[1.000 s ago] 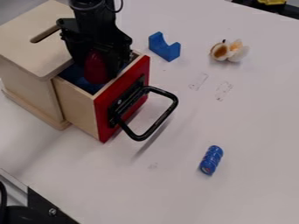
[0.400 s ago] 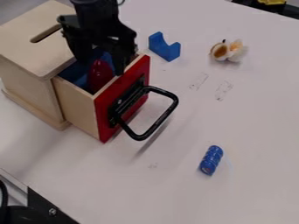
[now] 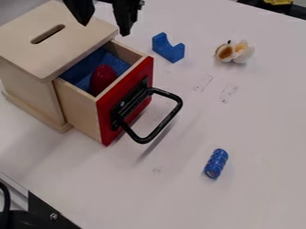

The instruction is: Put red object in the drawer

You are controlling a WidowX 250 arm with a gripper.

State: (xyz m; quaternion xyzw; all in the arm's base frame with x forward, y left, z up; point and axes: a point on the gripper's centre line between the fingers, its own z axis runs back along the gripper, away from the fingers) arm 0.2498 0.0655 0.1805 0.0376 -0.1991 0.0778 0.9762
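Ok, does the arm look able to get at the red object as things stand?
Likely yes: the drawer is open, nothing covers the red object, and the hand is open overhead.

Black two-finger gripper (image 3: 104, 29) at top edge of camera view, left of centre, pointing down. Fingers (image 3: 125, 17) spread, wide gap between, tips well apart. Both dark, broad up top, tapering to narrow ends. View-left one is a wedge, slants down and slightly toward view-right. View-right one hangs closer to vertical, its tip sits lower in frame than the other. Small light metallic spots on the outer side of the view-right one, near its top; can't tell what they are.
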